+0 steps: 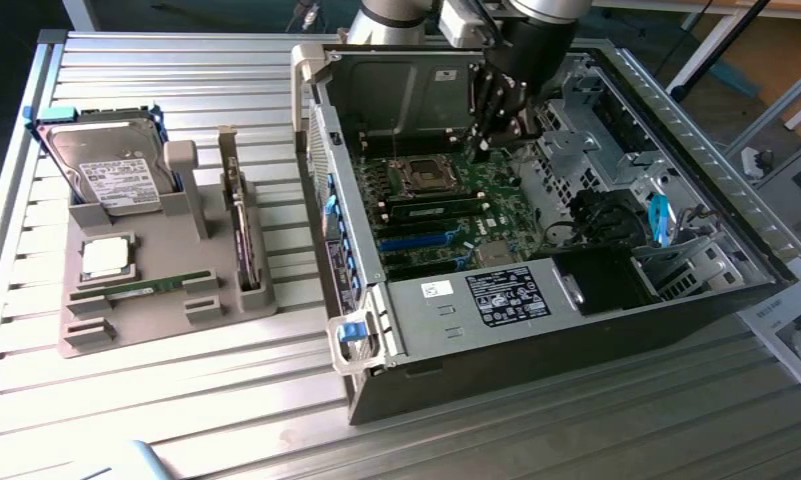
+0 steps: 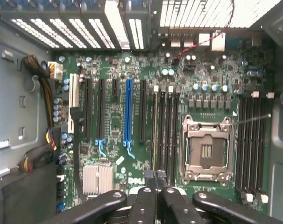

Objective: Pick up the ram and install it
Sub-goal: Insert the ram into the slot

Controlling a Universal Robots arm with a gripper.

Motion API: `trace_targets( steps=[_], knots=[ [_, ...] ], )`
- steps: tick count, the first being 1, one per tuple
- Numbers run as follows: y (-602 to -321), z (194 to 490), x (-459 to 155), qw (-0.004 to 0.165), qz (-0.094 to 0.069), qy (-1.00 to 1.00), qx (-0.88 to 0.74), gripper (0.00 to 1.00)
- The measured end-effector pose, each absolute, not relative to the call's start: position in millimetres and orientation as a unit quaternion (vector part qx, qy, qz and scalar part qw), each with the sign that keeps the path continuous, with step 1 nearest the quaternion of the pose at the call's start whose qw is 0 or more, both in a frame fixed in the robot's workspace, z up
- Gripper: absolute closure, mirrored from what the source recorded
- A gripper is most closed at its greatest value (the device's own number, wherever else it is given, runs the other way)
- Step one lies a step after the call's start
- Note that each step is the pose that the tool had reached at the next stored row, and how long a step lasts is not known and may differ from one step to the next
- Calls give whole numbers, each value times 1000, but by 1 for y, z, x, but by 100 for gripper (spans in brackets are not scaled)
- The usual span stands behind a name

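A green ram stick (image 1: 147,288) lies flat in a slot of the grey holder (image 1: 133,330) at the exterior view's left, far from the gripper. My gripper (image 1: 488,150) is down inside the open computer case (image 1: 507,300), above the motherboard (image 2: 113,121). In the wrist view its black fingertips (image 2: 148,179) are pressed together with nothing between them, so the gripper (image 2: 155,178) is shut. They hang just over the row of black memory slots (image 2: 165,130) beside the empty processor socket (image 2: 207,149). One slot, directly under the fingertips, seems to hold a thin stick with a yellowish edge (image 2: 154,130).
The holder also carries a silver hard drive (image 1: 104,170), a square processor chip (image 1: 107,257) and an upright card (image 1: 247,240). Inside the case are a drive cage (image 1: 400,95), cables (image 2: 38,149), a blue card slot (image 2: 128,112) and more memory slots (image 2: 251,140).
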State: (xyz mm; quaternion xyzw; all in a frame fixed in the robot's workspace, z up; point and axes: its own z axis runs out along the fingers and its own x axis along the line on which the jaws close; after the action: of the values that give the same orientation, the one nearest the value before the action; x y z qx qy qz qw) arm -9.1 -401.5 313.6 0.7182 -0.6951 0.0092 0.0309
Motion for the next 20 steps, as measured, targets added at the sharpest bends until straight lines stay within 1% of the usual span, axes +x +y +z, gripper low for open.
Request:
trace_targets(
  steps=[11, 20],
  knots=[
    [-402, 314, 32, 35, 6, -695, 718, 89],
    [-402, 314, 32, 35, 5, -695, 718, 89]
  ],
)
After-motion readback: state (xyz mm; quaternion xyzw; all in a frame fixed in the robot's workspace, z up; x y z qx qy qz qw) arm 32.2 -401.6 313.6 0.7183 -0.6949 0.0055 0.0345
